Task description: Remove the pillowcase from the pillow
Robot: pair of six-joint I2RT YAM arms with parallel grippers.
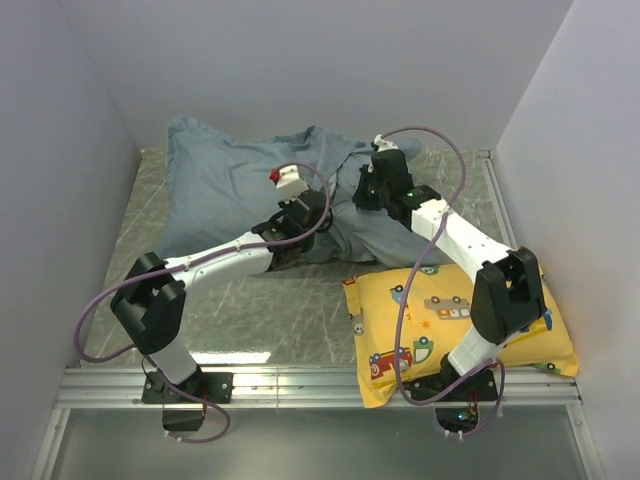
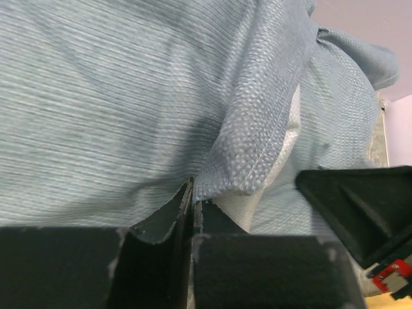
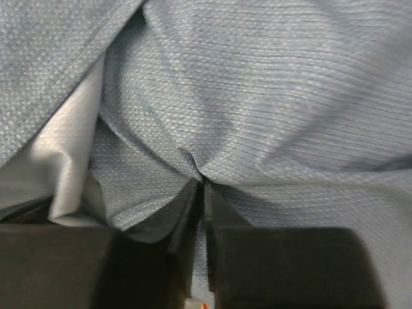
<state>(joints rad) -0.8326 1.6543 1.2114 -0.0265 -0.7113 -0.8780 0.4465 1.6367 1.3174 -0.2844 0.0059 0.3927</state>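
While the white pillow sits almost wholly inside its cover, the stripping is only at its start. Nearest the arm bases, on the right of the grey table [image 1: 280,310], lies a yellow pillow [image 1: 450,310] printed with cartoon vehicles; it is not part of the job.

Just beyond the yellow pillow and to its left, both arms meet over a bunched edge of the blue-grey pillowcase [image 1: 225,185]. The right gripper [image 3: 201,187], past the yellow pillow's far edge, has its jaws pressed nearly together on a gathered pleat of the pillowcase. The left gripper [image 2: 192,192], more to the left of the yellow pillow, is likewise closed to a slit, nipping cloth beside a stitched hem. By that hem the cover's mouth gapes a little, and a sliver of the pillow [image 2: 283,151] shows white inside. Farther from the yellow pillow, toward the back wall, the rest of the pillowcase lies plump and filled.

The step in hand appears to be gripping the opening. The next move seems to call for peeling the hem back over the filling. Both claws hold only cloth, so the pillow may drag along.
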